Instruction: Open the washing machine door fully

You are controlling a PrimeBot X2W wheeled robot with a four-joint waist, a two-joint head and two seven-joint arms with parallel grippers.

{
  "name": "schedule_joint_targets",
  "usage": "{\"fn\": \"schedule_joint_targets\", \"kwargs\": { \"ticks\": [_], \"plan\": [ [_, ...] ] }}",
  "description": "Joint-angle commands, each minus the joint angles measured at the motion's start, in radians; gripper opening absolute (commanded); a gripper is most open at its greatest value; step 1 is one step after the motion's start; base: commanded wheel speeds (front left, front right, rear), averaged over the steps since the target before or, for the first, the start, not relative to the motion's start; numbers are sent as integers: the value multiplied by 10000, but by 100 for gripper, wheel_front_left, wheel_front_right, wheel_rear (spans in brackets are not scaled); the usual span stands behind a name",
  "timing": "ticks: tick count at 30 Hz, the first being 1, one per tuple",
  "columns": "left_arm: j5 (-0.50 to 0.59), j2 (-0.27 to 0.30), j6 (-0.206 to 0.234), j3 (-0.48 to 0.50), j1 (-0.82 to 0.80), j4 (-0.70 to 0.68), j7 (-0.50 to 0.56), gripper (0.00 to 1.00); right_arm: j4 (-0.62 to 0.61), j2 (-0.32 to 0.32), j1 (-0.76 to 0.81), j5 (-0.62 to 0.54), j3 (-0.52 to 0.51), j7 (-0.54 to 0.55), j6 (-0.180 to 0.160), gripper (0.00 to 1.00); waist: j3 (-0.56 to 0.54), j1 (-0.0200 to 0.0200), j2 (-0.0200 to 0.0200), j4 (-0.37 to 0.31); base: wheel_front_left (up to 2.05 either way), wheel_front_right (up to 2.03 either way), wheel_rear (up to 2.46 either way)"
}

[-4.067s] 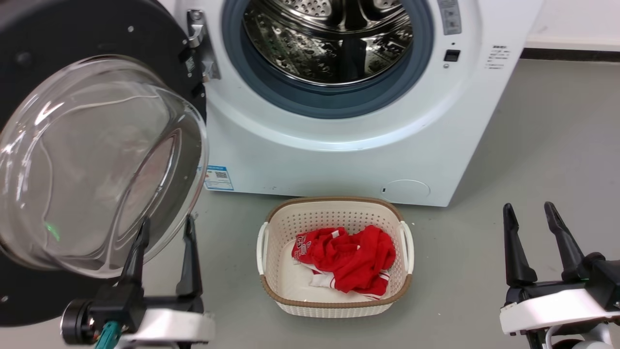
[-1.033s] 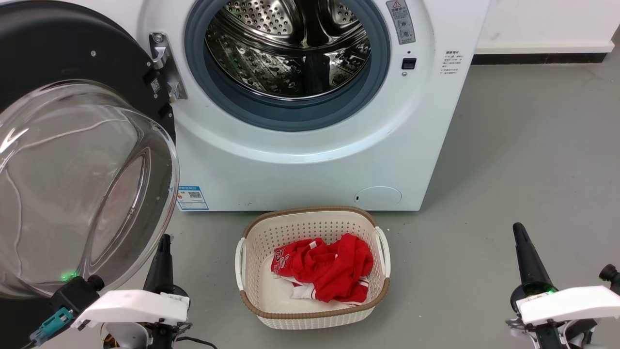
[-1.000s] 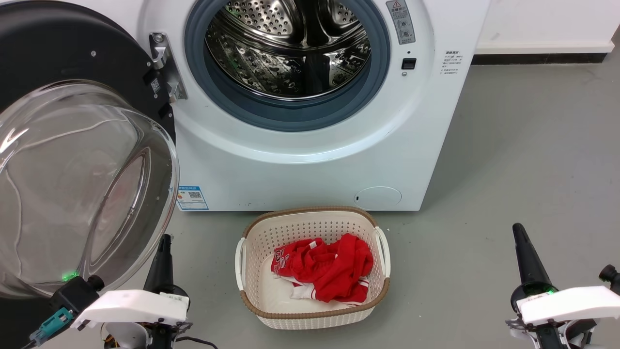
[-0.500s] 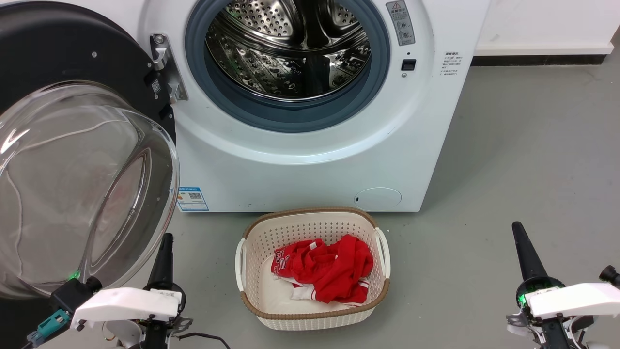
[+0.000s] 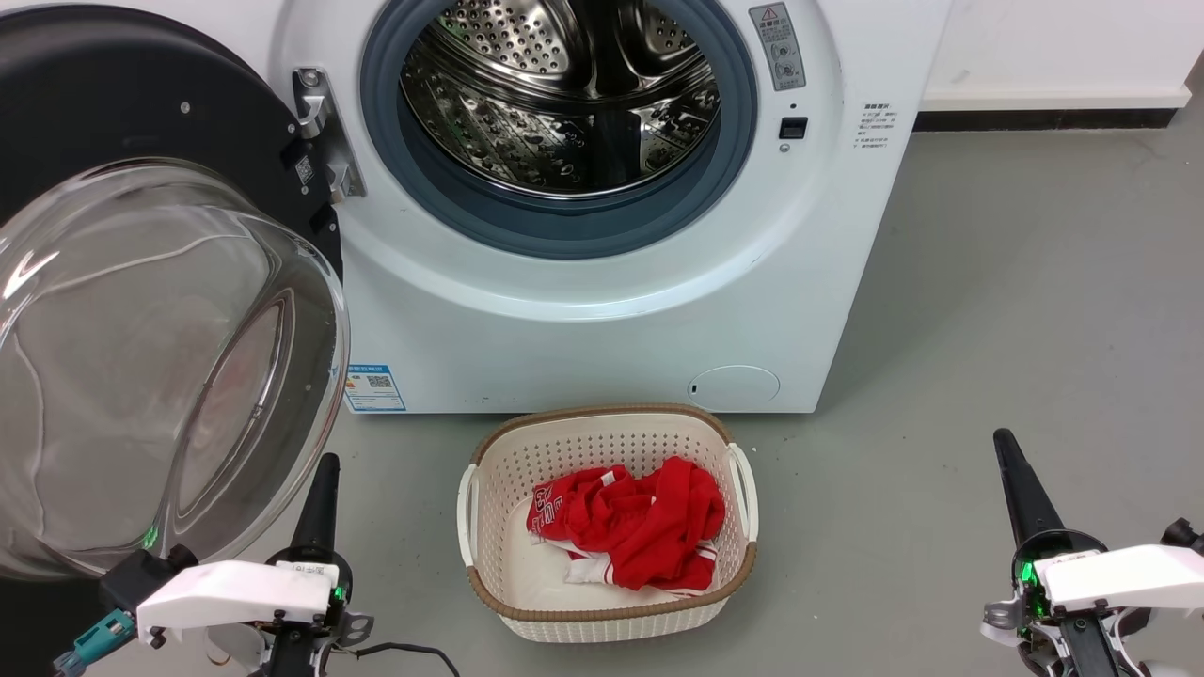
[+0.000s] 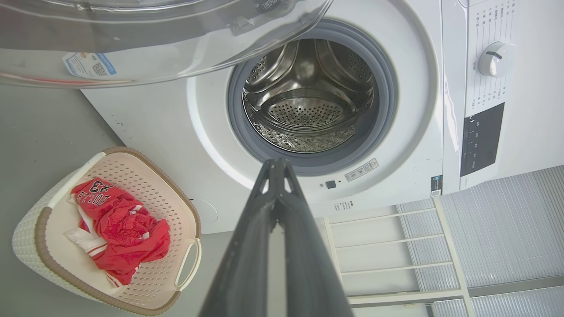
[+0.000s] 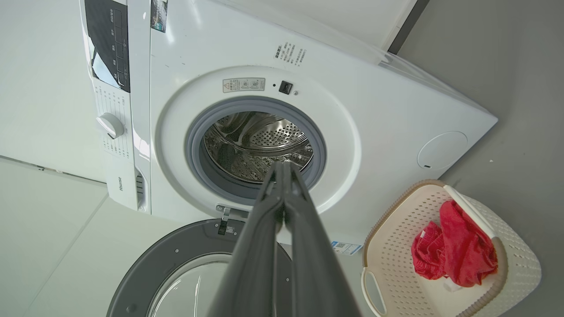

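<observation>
I see my left arm (image 5: 235, 592) low beside the washing machine door (image 5: 113, 103), right arm (image 5: 1119, 578) well apart; both jaws closed, pointing forward.

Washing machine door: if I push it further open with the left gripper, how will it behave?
The washing machine door hangs on a metal hinge, so it should swing in an arc, not slide. Its glass bowl looks smooth and curved; the shut left gripper may slip off it.
</observation>
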Motion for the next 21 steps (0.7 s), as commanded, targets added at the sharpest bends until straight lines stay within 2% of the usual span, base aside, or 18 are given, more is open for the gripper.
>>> {"fn": "schedule_joint_targets", "kwargs": {
  "ticks": [1,21],
  "plan": [
    [-235,14,-62,58,-194,-34,54,0,3,-54,-186,244,-23,30,-1,0,-3,0,0,0,0,0,0],
    [-1941,-29,-206,181,-253,139,494,0,376,-18,-374,1906,-140,360,-1,0,-54,0,0,4,0,0,0]
  ]
}}
